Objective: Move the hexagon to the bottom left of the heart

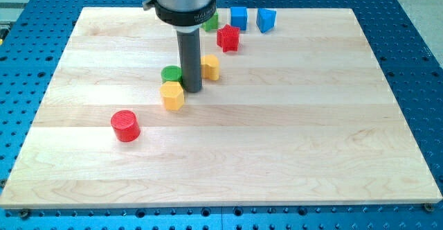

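Yellow hexagon beside my tip, heart just beyond the rod.

The yellow hexagon (pixel 172 95) sits touching or nearly touching my tip (pixel 192 90), on the tip's lower-left side. From the hexagon, the yellow heart (pixel 210 67) lies up and to the right, past the rod, so the hexagon already looks roughly bottom-left of the heart; perhaps only a closing nudge remains. There is no claw, only the rod. A green cylinder (pixel 171 73) touches the hexagon's upper edge; a red cylinder (pixel 125 126) lies lower-left on the tabletop (pixel 311 154).

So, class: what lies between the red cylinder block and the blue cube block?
In the camera view: the yellow hexagon, my tip, the yellow heart and the red star.
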`<act>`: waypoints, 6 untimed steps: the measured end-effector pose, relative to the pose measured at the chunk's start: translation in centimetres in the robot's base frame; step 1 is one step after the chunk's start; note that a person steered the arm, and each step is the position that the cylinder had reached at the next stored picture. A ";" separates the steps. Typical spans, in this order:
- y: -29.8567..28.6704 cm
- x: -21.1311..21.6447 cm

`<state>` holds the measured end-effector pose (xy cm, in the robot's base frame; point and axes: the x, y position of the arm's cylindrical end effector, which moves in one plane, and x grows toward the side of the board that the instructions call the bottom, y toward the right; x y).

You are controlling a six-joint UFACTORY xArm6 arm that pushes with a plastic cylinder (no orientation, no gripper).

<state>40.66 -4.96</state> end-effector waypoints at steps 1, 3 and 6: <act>0.1 -3.1; 5.1 -2.7; -4.3 10.3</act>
<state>51.00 -9.24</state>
